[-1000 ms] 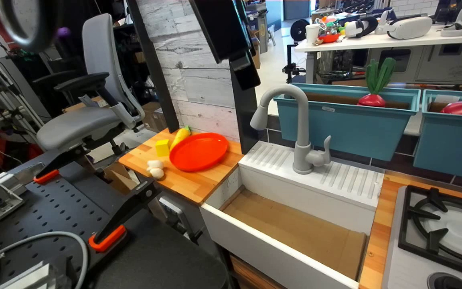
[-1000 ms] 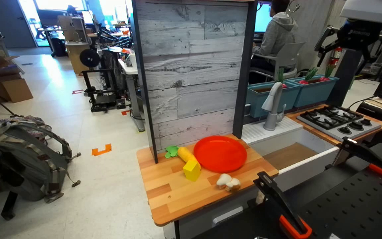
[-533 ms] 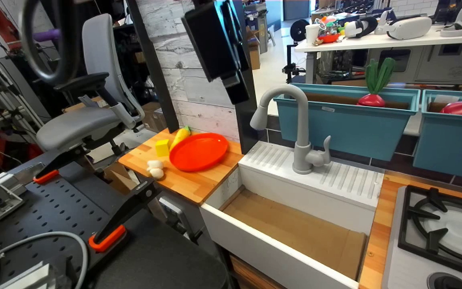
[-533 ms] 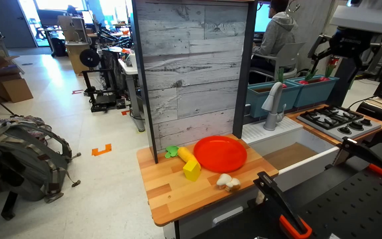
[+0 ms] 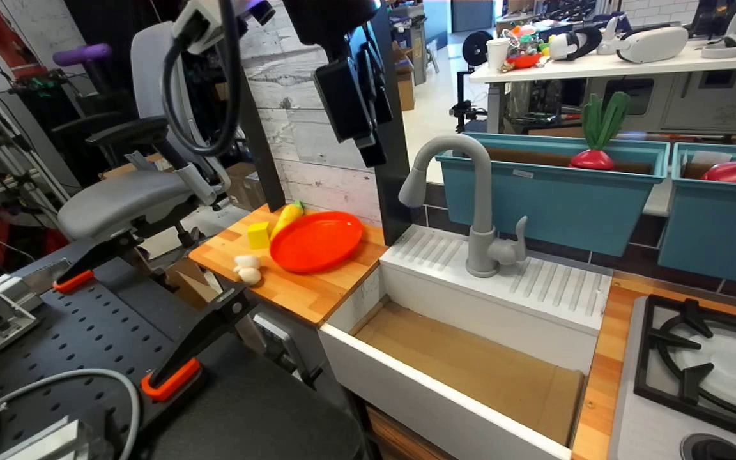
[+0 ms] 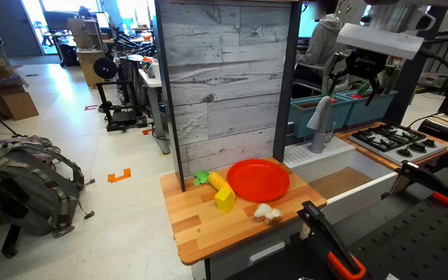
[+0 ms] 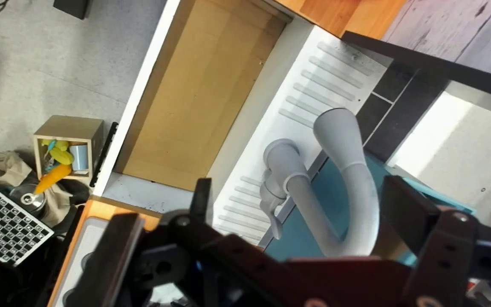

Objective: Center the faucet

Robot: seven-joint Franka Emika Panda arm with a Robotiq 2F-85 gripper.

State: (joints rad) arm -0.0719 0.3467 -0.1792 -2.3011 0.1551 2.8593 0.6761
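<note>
Far left: a dark board (image 5: 112, 306) full of holes, two clamps (image 5: 197, 335) with orange handles at its edge, a grey chair (image 5: 157, 96) behind. Next, the wooden tabletop (image 5: 304, 297). On it I see white mushrooms (image 5: 248, 269) near the front edge, a yellow block (image 5: 258, 235) farther back, a yellow toy vegetable (image 5: 287, 219) with a green top just beside the block, and a red plate (image 5: 317, 241) to the right of all three. A whitewashed plank panel (image 5: 323, 176) stands at the back.

Claw (image 6: 349, 97): hanging in the air in both exterior views. Released; its fingers (image 7: 407, 209) stand well apart. In the wrist view the faucet (image 7: 309, 209) shows between them; how near it is, I cannot tell.

Faucet: upright on the white ribbed ledge (image 5: 553, 284) behind the sink (image 5: 432, 409), near the middle of that ledge. Spout (image 5: 457, 143) arches over and ends pointing down on the tabletop side, turned along the ledge; lever (image 5: 521, 239) on the opposite side of the base. Brown cardboard (image 5: 470, 358) lines the sink bottom.

Behind the ledge, a blue planter (image 5: 553, 201) with a red radish (image 5: 593, 160) in it, leaves up. Farther right, another planter (image 5: 719, 230), also holding a radish (image 5: 735, 173). Last, the stove (image 5: 719, 370), black grates (image 5: 690, 381) on top, beyond a strip of wood (image 5: 607, 358).
</note>
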